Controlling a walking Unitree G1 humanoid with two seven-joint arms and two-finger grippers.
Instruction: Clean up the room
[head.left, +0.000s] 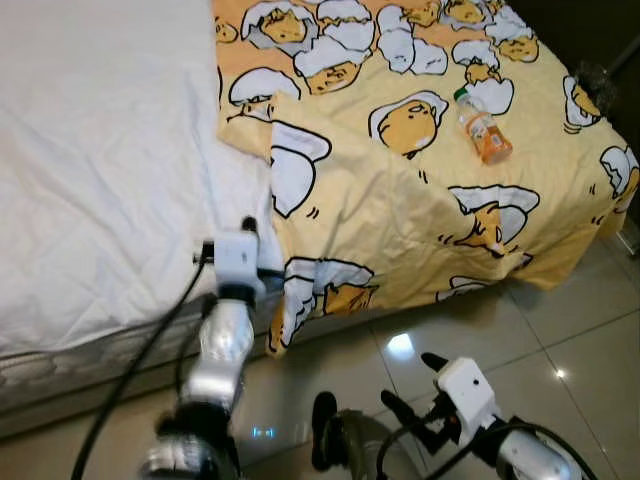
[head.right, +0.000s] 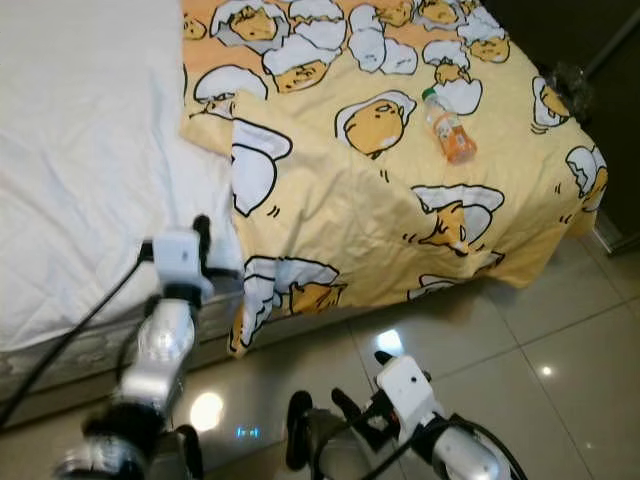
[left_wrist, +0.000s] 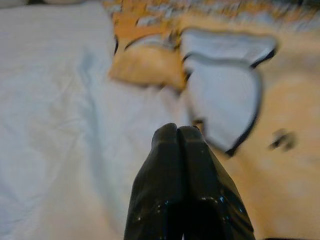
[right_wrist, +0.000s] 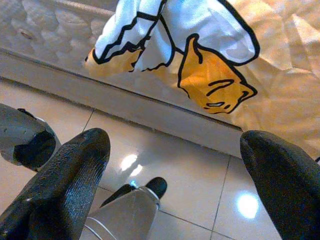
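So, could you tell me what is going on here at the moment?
The robot stands at the side of a bed with a white sheet and a yellow cartoon-print blanket. Its left pincer, fingers shut, is raised at the bed's edge beside the blanket's folded-back corner. The right pincer hangs open above the tiled floor. A small bottle with orange contents lies on the blanket, untouched.

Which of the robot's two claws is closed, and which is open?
The left gripper, raised over the bed's white sheet, is closed. The right gripper, low above the floor tiles, is wide open.
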